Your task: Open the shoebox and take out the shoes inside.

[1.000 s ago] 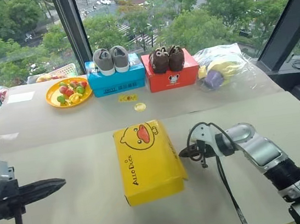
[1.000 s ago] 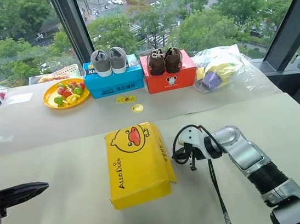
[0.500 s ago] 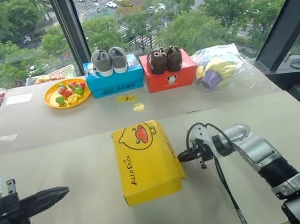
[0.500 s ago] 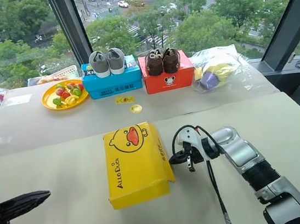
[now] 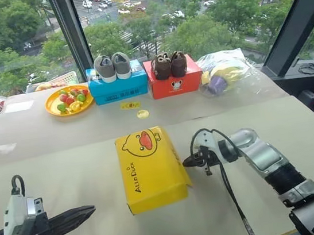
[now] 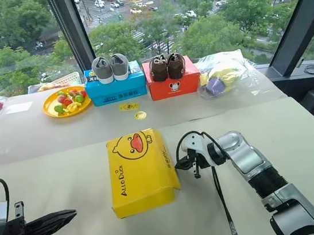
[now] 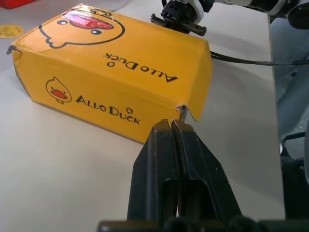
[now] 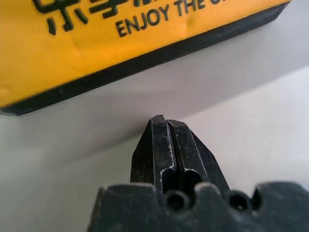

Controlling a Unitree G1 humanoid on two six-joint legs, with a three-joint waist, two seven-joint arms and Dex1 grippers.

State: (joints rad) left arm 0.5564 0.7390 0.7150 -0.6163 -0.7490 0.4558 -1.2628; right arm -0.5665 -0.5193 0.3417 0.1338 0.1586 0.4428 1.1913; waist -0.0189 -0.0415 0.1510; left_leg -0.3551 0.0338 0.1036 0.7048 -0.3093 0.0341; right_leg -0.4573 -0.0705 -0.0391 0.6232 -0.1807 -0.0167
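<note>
On the pale tabletop, seen from the head views, the shoebox is lying closed, its glossy yellow lid with the duck face uppermost, so the shoes are presumably lying inside, out of sight. The right gripper, jaws clenched on nothing, is edging in from a second ago and is now sitting just beside the box's right long side, while the left gripper, also clenched and empty, is coming down and in toward the box's near left corner but remains apart from it. I would judge both arms are lining up to pry the lid; nothing is lifted yet. At the back, a blue box and a red box are each carrying another pair of shoes. In the left wrist view, the smooth cardboard lid is showing a small raised flap at its near corner, just ahead of the black tapered fingers. In the right wrist view, the matte dark base strip under the yellow lid edge is lying close before the tips.
</note>
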